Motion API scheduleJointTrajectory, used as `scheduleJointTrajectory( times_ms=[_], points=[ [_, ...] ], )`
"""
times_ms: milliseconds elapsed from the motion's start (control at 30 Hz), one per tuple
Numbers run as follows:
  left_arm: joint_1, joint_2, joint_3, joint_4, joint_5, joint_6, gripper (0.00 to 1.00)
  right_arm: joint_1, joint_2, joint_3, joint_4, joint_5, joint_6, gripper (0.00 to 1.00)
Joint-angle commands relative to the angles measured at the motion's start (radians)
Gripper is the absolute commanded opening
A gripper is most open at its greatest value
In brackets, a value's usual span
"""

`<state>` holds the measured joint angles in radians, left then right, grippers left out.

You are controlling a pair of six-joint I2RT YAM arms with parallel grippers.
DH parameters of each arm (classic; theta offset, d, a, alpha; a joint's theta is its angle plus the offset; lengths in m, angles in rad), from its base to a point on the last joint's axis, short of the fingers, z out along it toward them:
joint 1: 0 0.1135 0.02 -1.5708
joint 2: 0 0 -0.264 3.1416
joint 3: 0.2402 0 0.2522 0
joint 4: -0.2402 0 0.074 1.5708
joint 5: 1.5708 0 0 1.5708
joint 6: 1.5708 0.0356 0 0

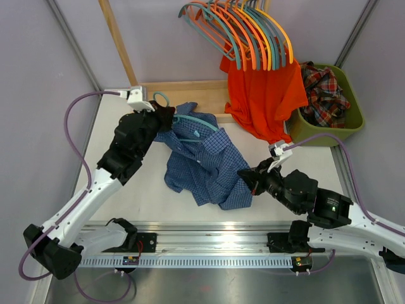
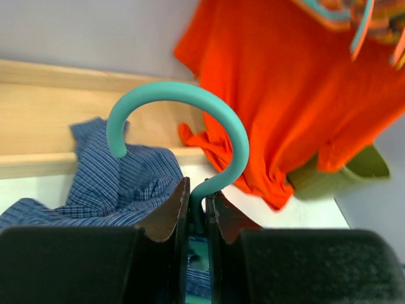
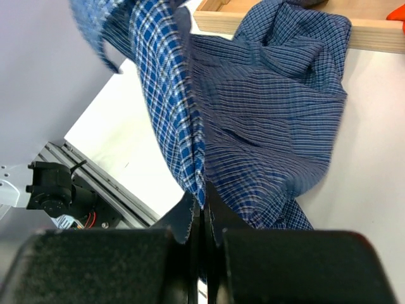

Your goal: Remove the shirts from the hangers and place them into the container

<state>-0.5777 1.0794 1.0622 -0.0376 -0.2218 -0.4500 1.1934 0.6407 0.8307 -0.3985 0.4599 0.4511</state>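
Note:
A dark blue small-check shirt (image 1: 205, 161) is held up over the table, still threaded on a teal hanger (image 1: 193, 120). My left gripper (image 1: 166, 116) is shut on that hanger's neck just below its hook (image 2: 180, 107). My right gripper (image 1: 245, 178) is shut on the shirt's right edge, with a fold of the checked cloth (image 3: 183, 145) pinched between its jaws. An orange-red shirt (image 1: 262, 95) hangs from the bunch of orange, teal and yellow hangers (image 1: 243, 28) at the back. The olive-green container (image 1: 351, 123) at the right holds a plaid shirt (image 1: 324, 95).
A light wooden base frame (image 1: 190, 92) lies at the back of the table under the rack. Grey walls close in on both sides. A metal rail (image 1: 209, 244) with the arm bases runs along the near edge.

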Motion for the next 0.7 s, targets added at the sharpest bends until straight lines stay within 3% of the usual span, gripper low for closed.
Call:
scheduleJointTrajectory(
  times_ms=[0,167,267,367,500,667],
  points=[
    [0.071,-0.094,-0.002,0.059,-0.155,0.008,0.0,0.012,-0.059,0.004,-0.04,0.062,0.018,0.0],
    [0.105,-0.231,-0.14,0.135,-0.151,-0.085,0.0,0.014,-0.085,-0.021,-0.056,0.117,0.027,0.0],
    [0.104,-0.272,-0.204,0.2,-0.044,-0.182,0.0,0.014,-0.069,-0.051,-0.022,0.126,0.029,0.0],
    [0.104,-0.295,-0.274,0.234,0.099,-0.289,0.0,0.012,-0.017,-0.088,0.032,0.137,0.026,0.0],
    [0.104,-0.381,-0.42,0.358,0.173,-0.409,0.0,0.014,0.11,-0.131,0.099,0.126,0.043,0.0],
    [0.104,-0.476,-0.491,0.503,0.275,-0.553,0.0,0.012,0.233,-0.159,0.196,0.109,0.054,0.0]
  ],
)
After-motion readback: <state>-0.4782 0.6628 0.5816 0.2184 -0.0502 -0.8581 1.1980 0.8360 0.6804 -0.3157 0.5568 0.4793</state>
